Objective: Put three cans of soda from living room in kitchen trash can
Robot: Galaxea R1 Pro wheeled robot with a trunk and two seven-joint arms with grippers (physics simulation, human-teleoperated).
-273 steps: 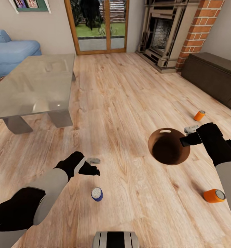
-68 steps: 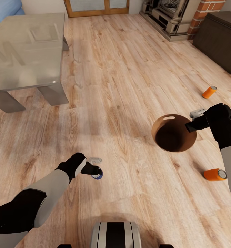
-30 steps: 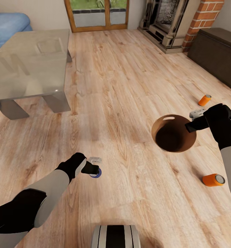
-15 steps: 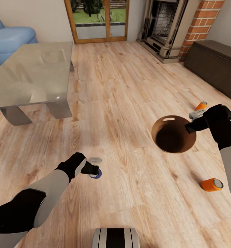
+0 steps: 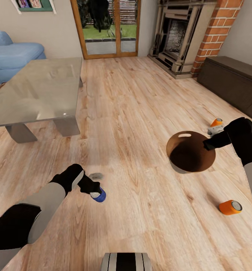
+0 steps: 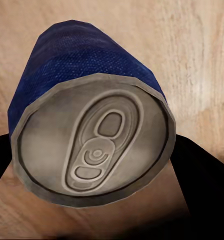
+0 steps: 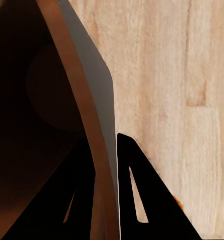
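Change since earlier: half a second back the left gripper [image 5: 93,189] sat lower over the floor; now it is raised and drawn a little toward the robot, with the blue can [image 5: 98,195] tipped in its grasp. The camera has also tilted up, so more of the sofa [image 5: 13,56] shows.
Left gripper: clamped on the blue can; in the left wrist view the silvery top [image 6: 94,152] faces the camera with a dark finger [image 6: 204,192] at each side.
Right gripper: its fingers [image 7: 137,200] pinch the wall of the trash can [image 5: 190,151], one inside and one outside the rim, holding the bin just off the wooden floor [image 5: 141,105].
Other cans: one orange can [image 5: 230,207] stands upright near the bin; a second orange can [image 5: 216,122] lies beyond the right gripper [image 5: 210,144].
Risk, blue can: held tilted, it could slip or rotate out during the carry across to the bin.
Risk, bin: a thin one-sided rim grip may let the bin swing or tip, so a dropped can could strike the rim and roll away.
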